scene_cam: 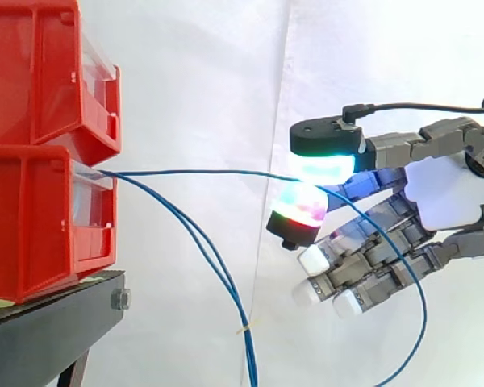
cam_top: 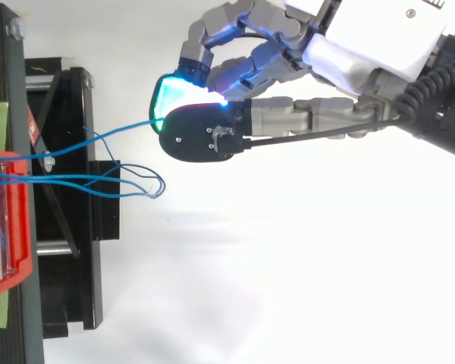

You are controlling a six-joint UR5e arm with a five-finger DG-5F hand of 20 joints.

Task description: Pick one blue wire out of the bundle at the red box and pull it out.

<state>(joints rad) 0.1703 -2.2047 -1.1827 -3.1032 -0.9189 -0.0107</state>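
Observation:
Two red bins are stacked at the left, and the lower bin (scene_cam: 32,226) has several thin blue wires coming out of its front. One blue wire (scene_cam: 202,172) runs nearly level and taut from that bin to my hand (scene_cam: 444,193). It is pinched between a green-glowing pad (scene_cam: 327,165) above and a red-green pad (scene_cam: 300,208) below, about a hand's length from the bin. Past the pinch, the wire's free end arcs down in front of the fingers. The other fingers are loosely extended, white-tipped, below it. The remaining wires (scene_cam: 218,274) sag downward together.
The bins rest on a black stand (scene_cam: 56,314), in front of a white curtain. The upper red bin (scene_cam: 40,72) overhangs the wire exit. A small pale tie (scene_cam: 244,329) binds the hanging wires. From above, the slack wires loop (cam_top: 136,186) just beyond the stand (cam_top: 76,250).

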